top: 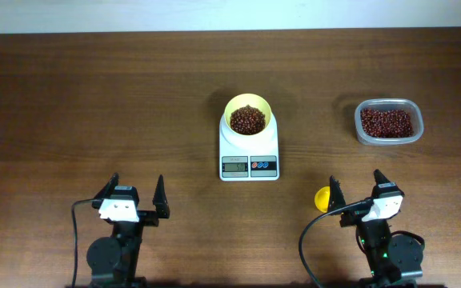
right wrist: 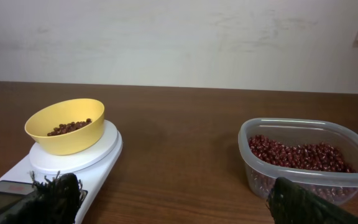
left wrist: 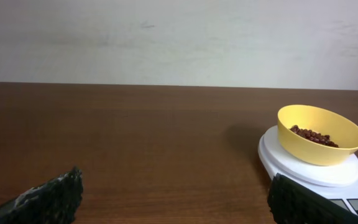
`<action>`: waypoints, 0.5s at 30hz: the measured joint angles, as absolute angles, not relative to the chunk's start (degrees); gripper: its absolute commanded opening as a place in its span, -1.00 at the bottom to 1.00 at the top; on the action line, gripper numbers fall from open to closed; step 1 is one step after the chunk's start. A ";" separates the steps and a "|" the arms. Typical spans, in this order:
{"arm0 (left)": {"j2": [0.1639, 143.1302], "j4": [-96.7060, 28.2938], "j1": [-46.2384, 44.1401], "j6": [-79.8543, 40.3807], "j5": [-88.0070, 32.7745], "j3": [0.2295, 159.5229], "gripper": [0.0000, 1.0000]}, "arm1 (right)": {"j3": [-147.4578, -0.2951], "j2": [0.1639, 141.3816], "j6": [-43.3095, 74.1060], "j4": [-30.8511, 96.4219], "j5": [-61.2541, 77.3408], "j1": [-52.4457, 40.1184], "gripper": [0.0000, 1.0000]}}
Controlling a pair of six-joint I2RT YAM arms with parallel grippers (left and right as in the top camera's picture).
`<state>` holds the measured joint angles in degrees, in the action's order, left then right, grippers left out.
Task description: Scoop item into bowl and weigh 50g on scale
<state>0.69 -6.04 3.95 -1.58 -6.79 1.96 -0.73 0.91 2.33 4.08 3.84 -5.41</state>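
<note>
A pale-yellow bowl [top: 248,116] sits on the white scale [top: 249,166] at the table's middle and holds a small heap of dark reddish-brown beans [top: 247,121]. The bowl [left wrist: 319,134] and scale [left wrist: 303,171] show at right in the left wrist view, and at left in the right wrist view, bowl [right wrist: 66,125] on scale [right wrist: 98,155]. My left gripper [top: 137,194] is open and empty near the front edge, left of the scale. My right gripper [top: 356,189] is open and empty at front right.
A clear plastic tub [top: 388,122] of more beans stands at the back right, also in the right wrist view [right wrist: 306,158]. An orange-yellow scoop [top: 322,198] lies on the table just left of my right gripper.
</note>
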 measured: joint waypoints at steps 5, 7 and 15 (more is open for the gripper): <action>0.69 -6.24 3.95 -1.58 -3.66 1.96 0.98 | -0.73 0.91 2.33 4.08 3.84 -5.41 0.97; 0.69 -6.26 3.95 -1.61 -3.01 1.96 0.98 | -0.73 0.91 2.31 4.08 3.84 -5.41 0.98; 0.69 -6.28 3.95 -1.61 -1.85 1.96 0.98 | -0.73 0.91 2.33 4.08 3.84 -5.41 0.98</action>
<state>0.69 -6.28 3.95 -1.61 -1.85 1.96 -0.73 0.91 2.33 4.08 3.84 -5.41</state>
